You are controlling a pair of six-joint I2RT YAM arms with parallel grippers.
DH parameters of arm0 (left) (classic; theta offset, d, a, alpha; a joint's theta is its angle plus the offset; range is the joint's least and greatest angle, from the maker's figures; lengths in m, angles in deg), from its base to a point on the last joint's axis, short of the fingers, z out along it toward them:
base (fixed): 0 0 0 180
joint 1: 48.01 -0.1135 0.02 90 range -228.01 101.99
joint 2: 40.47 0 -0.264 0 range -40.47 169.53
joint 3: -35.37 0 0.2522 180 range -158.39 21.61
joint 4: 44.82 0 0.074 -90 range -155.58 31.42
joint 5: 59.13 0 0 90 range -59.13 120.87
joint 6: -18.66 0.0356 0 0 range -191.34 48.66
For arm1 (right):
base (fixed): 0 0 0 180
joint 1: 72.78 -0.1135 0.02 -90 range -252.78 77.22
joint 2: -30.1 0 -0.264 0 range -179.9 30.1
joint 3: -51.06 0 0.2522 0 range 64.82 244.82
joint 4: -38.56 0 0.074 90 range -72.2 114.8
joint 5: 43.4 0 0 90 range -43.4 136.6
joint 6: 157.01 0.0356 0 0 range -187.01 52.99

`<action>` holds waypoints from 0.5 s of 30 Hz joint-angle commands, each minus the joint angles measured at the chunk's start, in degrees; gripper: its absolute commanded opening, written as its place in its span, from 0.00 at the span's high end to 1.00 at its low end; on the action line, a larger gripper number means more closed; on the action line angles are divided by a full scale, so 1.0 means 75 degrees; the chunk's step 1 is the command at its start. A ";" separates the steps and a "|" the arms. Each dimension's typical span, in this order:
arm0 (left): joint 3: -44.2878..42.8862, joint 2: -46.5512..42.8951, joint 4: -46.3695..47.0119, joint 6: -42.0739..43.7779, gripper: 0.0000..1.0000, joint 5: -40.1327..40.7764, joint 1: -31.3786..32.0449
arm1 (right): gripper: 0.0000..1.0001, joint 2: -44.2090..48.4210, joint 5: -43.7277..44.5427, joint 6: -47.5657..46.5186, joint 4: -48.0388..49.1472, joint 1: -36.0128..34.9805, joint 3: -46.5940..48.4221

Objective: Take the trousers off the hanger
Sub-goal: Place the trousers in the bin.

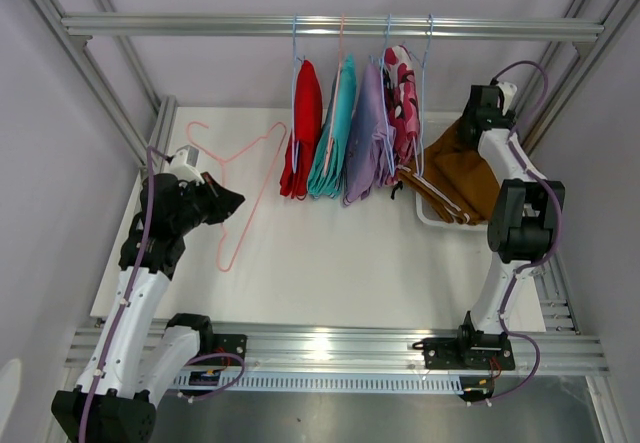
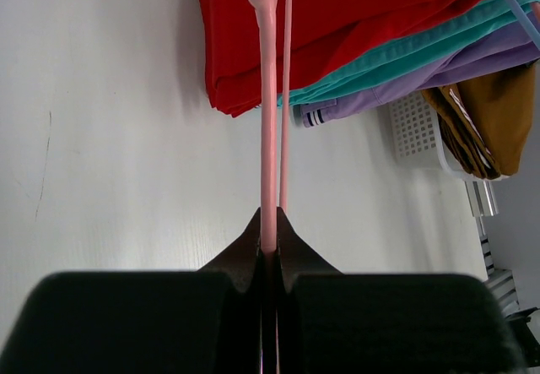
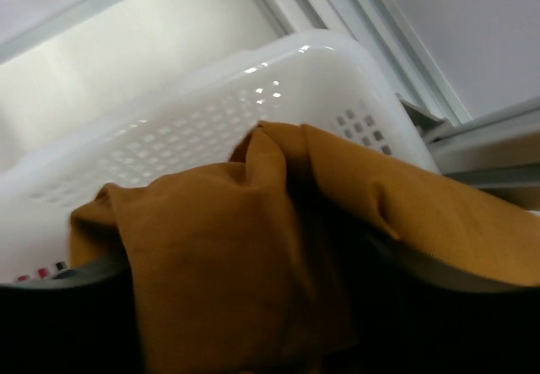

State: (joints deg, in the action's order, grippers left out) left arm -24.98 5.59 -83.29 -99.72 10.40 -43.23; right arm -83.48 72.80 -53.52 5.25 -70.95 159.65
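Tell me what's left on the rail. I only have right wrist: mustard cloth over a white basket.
Observer: Four pairs hang from the rail: red, teal, lilac, pink camo.
Operator: And the left arm?
Observer: The left gripper is shut on a bare pink hanger, off the rail, left of the red pair.
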 commanded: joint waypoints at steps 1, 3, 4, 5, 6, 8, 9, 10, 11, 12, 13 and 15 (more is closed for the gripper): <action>0.0036 -0.0130 0.0306 0.0151 0.99 -0.0236 0.0055 | 0.27 0.0166 -0.0234 -0.0030 0.0157 0.0085 0.0388; 0.0036 -0.0130 0.0306 0.0140 0.99 -0.0236 0.0055 | 0.26 0.0261 -0.0422 -0.0007 0.0099 0.0085 0.0458; 0.0036 -0.0142 0.0306 0.0140 0.99 -0.0236 0.0055 | 0.24 0.0366 -0.0504 -0.0007 -0.0017 0.0085 0.0586; 0.0036 -0.0153 0.0306 0.0151 0.99 -0.0247 0.0055 | 0.23 0.0413 -0.0632 0.0017 -0.0099 0.0085 0.0668; 0.0036 -0.0154 0.0306 0.0140 0.99 -0.0236 0.0055 | 0.21 0.0483 -0.0703 0.0040 -0.0239 0.0085 0.0727; 0.0048 -0.0154 0.0295 0.0151 0.99 -0.0224 0.0055 | 0.20 0.0693 -0.0913 0.0099 -0.0381 0.0097 0.0844; 0.0013 -0.0165 0.0295 0.0163 0.99 -0.0224 0.0066 | 0.20 0.0776 -0.0973 0.0134 -0.0463 0.0097 0.0868; 0.0047 -0.0165 0.0295 0.0163 0.99 -0.0224 0.0055 | 0.20 0.0870 -0.1020 0.0180 -0.0638 0.0097 0.0880; 0.0048 -0.0165 0.0306 0.0163 0.99 -0.0212 0.0055 | 0.19 0.1056 -0.1113 0.0297 -0.0709 0.0097 0.0857; 0.0036 -0.0165 0.0306 0.0163 0.99 -0.0212 0.0055 | 0.19 0.1162 -0.1137 0.0344 -0.0849 0.0085 0.0822; 0.0036 -0.0165 0.0306 0.0163 1.00 -0.0201 0.0055 | 0.19 0.1268 -0.1149 0.0368 -0.0908 0.0062 0.0787; 0.0048 -0.0165 0.0306 0.0163 0.99 -0.0200 0.0055 | 0.18 0.1608 -0.1126 0.0357 -0.0944 -0.0008 0.0600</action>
State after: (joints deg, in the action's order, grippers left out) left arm -24.98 5.57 -83.29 -99.70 9.68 -43.23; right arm -77.82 65.50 -52.12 -0.30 -70.78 162.99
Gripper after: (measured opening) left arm 0.020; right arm 0.811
